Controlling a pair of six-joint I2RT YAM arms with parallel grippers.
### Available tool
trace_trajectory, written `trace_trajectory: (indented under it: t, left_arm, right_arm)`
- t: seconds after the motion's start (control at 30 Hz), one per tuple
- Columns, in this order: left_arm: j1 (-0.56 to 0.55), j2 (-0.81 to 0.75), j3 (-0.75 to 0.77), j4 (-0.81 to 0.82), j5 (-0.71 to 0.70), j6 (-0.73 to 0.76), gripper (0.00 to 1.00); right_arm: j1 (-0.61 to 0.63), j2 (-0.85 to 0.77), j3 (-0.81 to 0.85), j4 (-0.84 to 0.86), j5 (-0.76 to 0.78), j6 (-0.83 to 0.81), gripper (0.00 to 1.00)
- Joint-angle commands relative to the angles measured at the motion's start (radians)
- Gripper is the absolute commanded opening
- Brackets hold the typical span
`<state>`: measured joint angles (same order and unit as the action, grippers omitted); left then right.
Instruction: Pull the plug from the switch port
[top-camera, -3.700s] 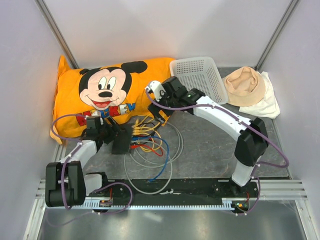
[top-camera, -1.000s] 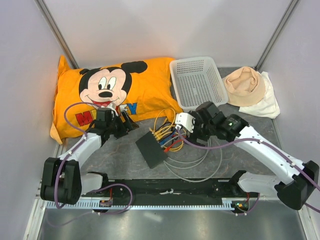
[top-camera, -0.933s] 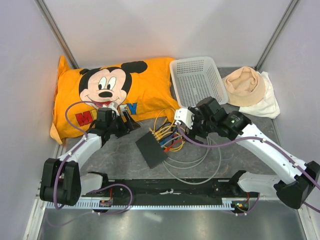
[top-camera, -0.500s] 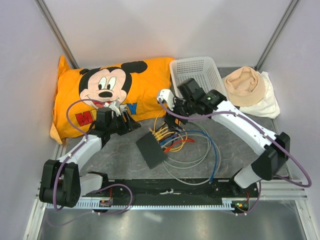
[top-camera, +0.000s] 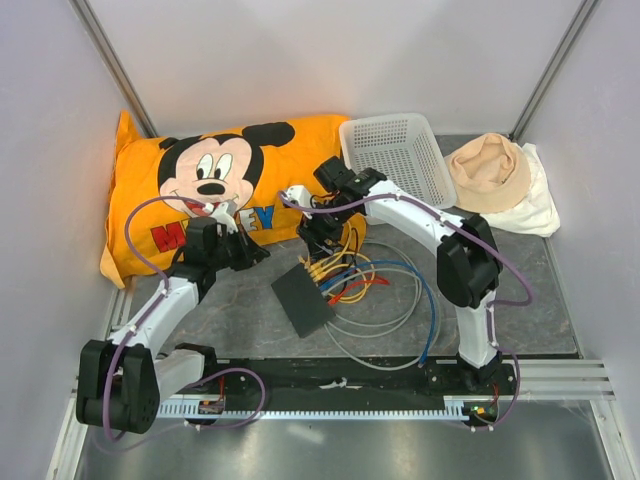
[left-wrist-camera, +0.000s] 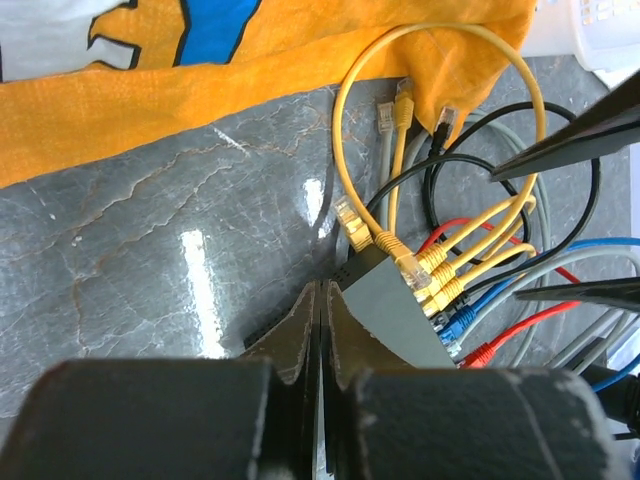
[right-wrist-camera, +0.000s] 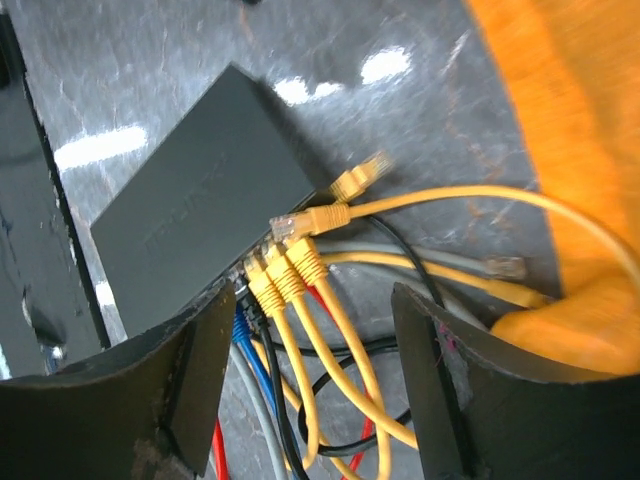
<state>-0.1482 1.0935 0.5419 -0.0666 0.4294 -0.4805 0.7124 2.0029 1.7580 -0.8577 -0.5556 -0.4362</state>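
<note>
Right claw (right-wrist-camera: 312, 300): open, straddling yellow plugs (right-wrist-camera: 283, 272) at switch (right-wrist-camera: 195, 225).
Left claw (left-wrist-camera: 320, 305): closed, empty.
Advice: pinch one plug, pull straight out.

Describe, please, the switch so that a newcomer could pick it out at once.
Start at the big orange Mickey Mouse pillow at the back left. Just in front of its right corner lies a tangle of coloured cables. The switch is the flat matte-black box at the tangle's left end, with yellow plugs in its edge.

Black switch (right-wrist-camera: 190, 220), perhaps faintly lettered; yellow plugs (right-wrist-camera: 285, 275).
</note>
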Motion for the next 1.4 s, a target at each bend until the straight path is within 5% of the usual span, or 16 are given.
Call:
trace_trajectory:
  t: [0.0,0.73,1.0,1.37]
  left_arm:
    - [0.015,-0.027,-0.037,0.019,0.016,0.037,0.02]
    - [0.035,0.103,-0.028,0.110,0.037,0.026,0.02]
    - [0.036,0.092,-0.039,0.120,0.031,0.026,0.02]
    - [0.035,0.098,-0.049,0.140,0.045,0.025,0.02]
  right_arm:
    - [0.012,0.005,0.060,-0.058,-0.081,-0.102,0.77]
    - [0.096,0.039,-0.071,0.166,0.128,-0.196,0.77]
    - [0.096,0.053,-0.054,0.187,0.155,-0.164,0.62]
    - [0.094,0.083,-0.022,0.337,0.347,-0.052,0.16]
